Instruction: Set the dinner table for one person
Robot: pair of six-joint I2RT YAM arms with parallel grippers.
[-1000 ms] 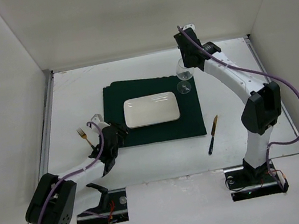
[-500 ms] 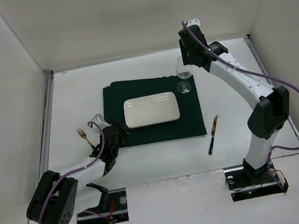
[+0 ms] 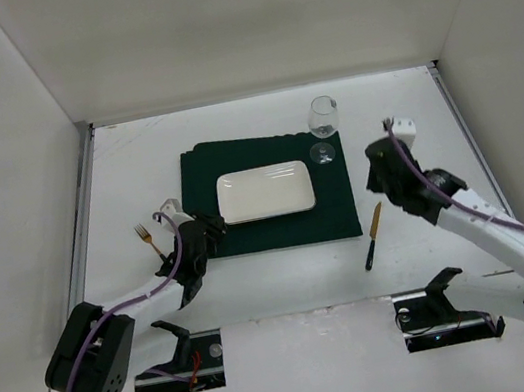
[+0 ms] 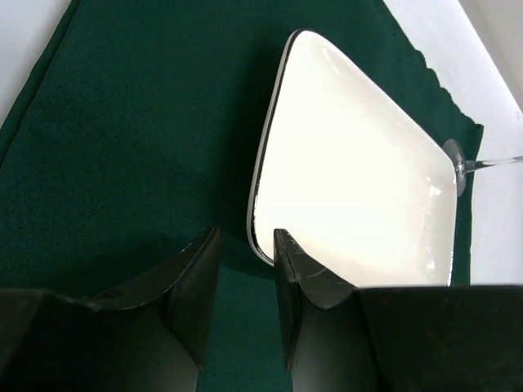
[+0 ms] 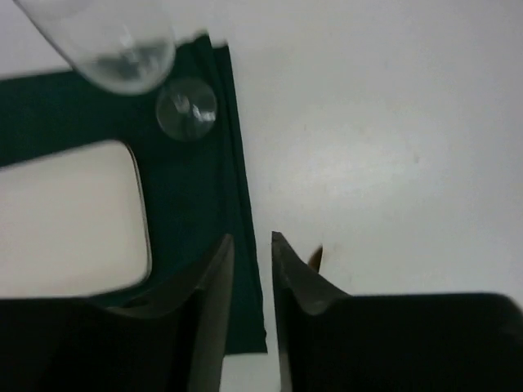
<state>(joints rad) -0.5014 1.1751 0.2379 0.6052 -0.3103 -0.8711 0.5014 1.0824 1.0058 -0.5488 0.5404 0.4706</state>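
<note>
wine glass [image 5: 122, 41] blurred, bowl cut by top edge

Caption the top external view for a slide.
Place setting in progress: white plate on the green placemat, wine glass at its far right corner, fork left and knife right on the dinner table.

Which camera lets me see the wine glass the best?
The top view: the whole wine glass stands upright on the green placemat's far right corner. The right wrist view cuts off its blurry bowl; the left wrist view catches only foot and stem.
</note>
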